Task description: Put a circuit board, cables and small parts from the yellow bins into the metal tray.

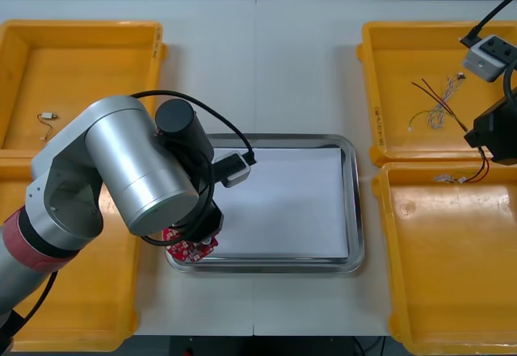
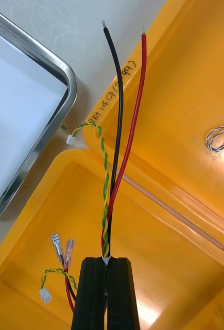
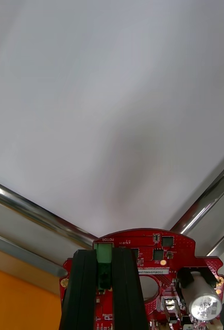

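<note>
My left gripper [image 3: 105, 260] is shut on the green connector at the edge of a round red circuit board [image 3: 158, 250]. It holds the board over the near left corner of the metal tray [image 3: 29, 209], which is white inside. From the front, the board [image 1: 187, 250] pokes out under the left arm at the tray's [image 1: 353, 203] front left rim. My right gripper [image 2: 107, 264] is shut on a bundle of cables: black [image 2: 115, 103], red [image 2: 138, 103], and a twisted yellow and green one [image 2: 104, 170]. It hangs over the seam between the two right bins [image 1: 485, 150].
The back right bin [image 1: 404, 57] holds a blue and white twisted cable [image 1: 437, 112], seen again beside the held bundle [image 2: 220, 136]. A short cable with a small white connector [image 1: 48, 117] lies in the back left bin [image 1: 89, 65]. The front bins [image 1: 452, 275] flank the tray.
</note>
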`<state>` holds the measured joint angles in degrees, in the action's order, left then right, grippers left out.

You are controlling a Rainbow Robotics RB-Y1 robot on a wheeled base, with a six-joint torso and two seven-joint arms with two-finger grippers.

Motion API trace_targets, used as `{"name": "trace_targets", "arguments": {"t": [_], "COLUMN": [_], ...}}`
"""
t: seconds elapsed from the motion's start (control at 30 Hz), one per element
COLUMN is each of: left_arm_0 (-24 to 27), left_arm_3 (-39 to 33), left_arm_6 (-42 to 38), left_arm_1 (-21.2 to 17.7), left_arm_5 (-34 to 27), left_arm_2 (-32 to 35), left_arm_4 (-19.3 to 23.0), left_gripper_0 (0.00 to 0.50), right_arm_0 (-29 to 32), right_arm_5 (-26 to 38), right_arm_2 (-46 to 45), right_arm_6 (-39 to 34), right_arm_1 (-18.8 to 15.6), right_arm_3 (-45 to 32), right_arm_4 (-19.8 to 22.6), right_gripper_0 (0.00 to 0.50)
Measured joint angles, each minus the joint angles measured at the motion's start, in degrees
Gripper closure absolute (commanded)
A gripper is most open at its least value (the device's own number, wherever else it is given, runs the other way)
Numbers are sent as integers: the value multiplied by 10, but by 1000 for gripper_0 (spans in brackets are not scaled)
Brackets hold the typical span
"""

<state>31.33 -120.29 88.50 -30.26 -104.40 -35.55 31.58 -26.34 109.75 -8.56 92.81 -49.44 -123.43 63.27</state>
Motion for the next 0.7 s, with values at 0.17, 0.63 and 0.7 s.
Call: {"name": "trace_targets", "arguments": {"t": [0.17, 0.63, 0.7], "left_arm_0": [0, 1, 1], "left_arm_3": [9, 40, 41], "left_arm_6": [0, -4, -11], "left_arm_1": [0, 1, 1], "left_arm_5": [21, 71, 74], "left_arm_2": [-13, -42, -46], "left_arm_4": [-2, -13, -15], "left_gripper_0": [500, 500, 500], "right_arm_0": [-12, -30, -32], "right_arm_5": [0, 0, 0], "right_arm_2": [31, 117, 126], "right_arm_6": [0, 0, 0], "right_arm_1": [0, -2, -2], "right_arm_3": [-2, -22, -23], "right_arm_4": [-5, -11, -11], "right_gripper_0": [500, 500, 500]}}
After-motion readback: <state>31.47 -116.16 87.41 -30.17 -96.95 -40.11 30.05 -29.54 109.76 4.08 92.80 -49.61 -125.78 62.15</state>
